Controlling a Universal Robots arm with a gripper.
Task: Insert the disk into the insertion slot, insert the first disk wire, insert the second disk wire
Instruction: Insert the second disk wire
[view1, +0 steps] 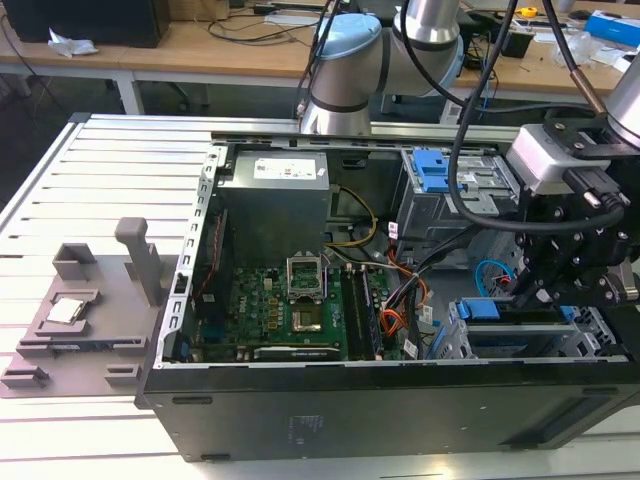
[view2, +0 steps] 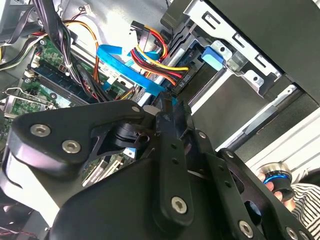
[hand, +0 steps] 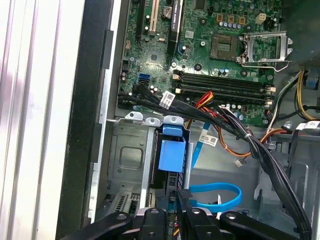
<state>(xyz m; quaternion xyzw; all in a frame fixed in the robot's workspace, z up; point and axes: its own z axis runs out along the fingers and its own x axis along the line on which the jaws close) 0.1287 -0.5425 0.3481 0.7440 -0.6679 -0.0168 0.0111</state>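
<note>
Already seated, or nearly so: disk (hand: 172, 155) sunk into the insertion slot (hand: 131, 155) at the near corner of the computer case (view1: 300, 415) on the exterior view's right, blue carrier handle standing proud of the bay mouth. Hovering just above it, the gripper (hand: 174, 197), jaws drawn close together and apparently still part open around a dark connector at the end of the blue flat cable (hand: 215, 192), though exact contact cannot be confirmed. Close by, a bundle of red, yellow and black power wires (view2: 160, 60) crossing toward the disk's rear edge. Beyond, the motherboard (view1: 290, 310) filling the case floor, the taller cage with blue latches (view1: 445, 195) toward the far edge, and the slatted surface (view1: 100, 180) outside. Risks, as a judgement: connector tilting against its port and jamming, slipping from a narrow pinch, or snagging the neighbouring wire bundle.
</note>
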